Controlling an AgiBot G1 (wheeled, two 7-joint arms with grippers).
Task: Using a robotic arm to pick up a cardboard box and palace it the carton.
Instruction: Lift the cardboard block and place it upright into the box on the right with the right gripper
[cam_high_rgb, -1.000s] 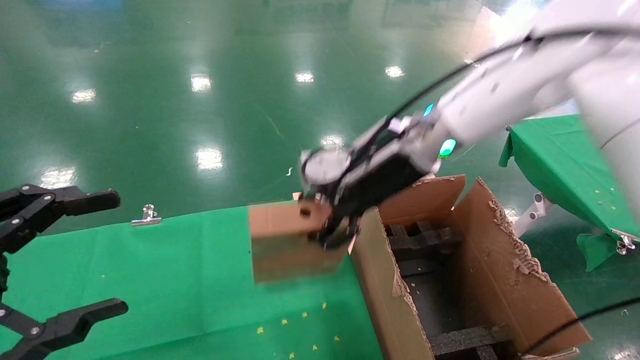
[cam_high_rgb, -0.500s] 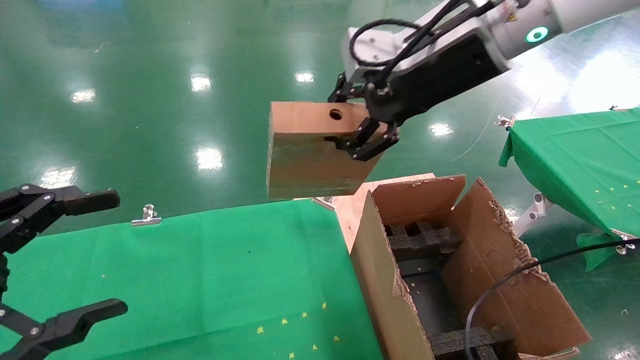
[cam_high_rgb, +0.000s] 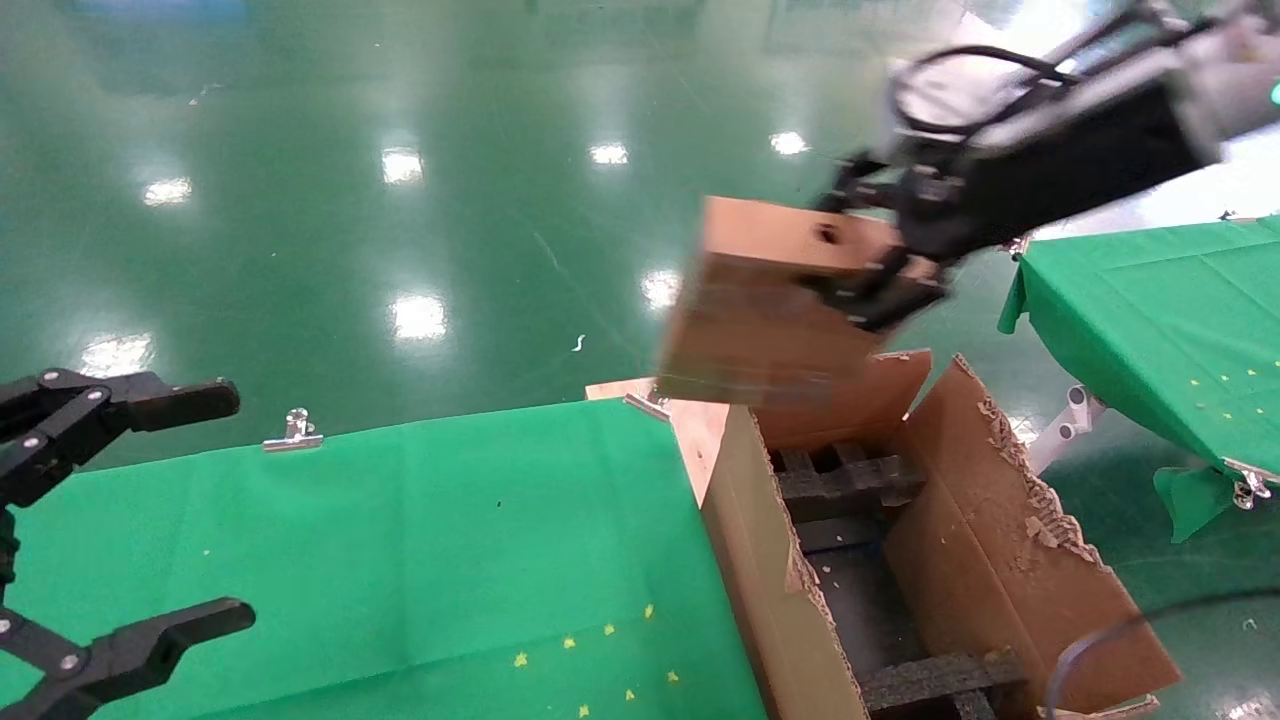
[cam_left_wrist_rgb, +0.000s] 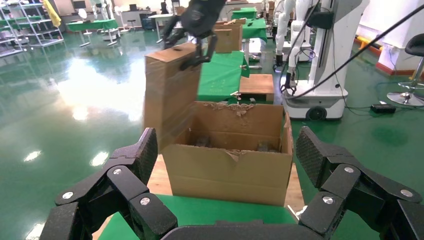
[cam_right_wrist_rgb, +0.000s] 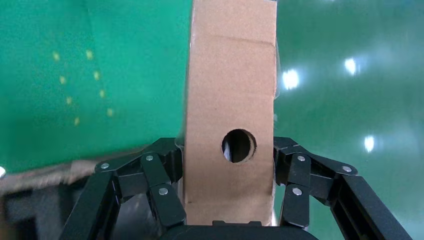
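From the head camera, the task looks roughly half done: the cardboard box (cam_high_rgb: 770, 320) is lifted clear of the green-covered table (cam_high_rgb: 350, 540) and hangs in the air above the far rim of the carton (cam_high_rgb: 960, 540), not yet lowered inside. The right gripper (cam_high_rgb: 885, 275), on the robotic arm (cam_high_rgb: 1080, 130), is clamped on the box's upper end near its round hole, so the box hangs below and to the left of the fingers. Inside the open carton, black foam inserts (cam_high_rgb: 850, 480) show; what remains is to bring the box over the opening, lower it and let go. The left gripper (cam_high_rgb: 150, 520) is parked at the near left edge over the table, fingers spread apart and holding nothing. From the left wrist camera, the left gripper (cam_left_wrist_rgb: 225, 170) frames the carton (cam_left_wrist_rgb: 230, 170) between its parted fingers, and the cardboard box (cam_left_wrist_rgb: 170, 100) hangs at the carton's left end, held at its top by the right gripper (cam_left_wrist_rgb: 192, 47). From the right wrist camera, the cardboard box (cam_right_wrist_rgb: 230, 100) sits squarely between the right gripper's (cam_right_wrist_rgb: 230, 175) fingers, both sides pressed against it, the round hole facing the camera.
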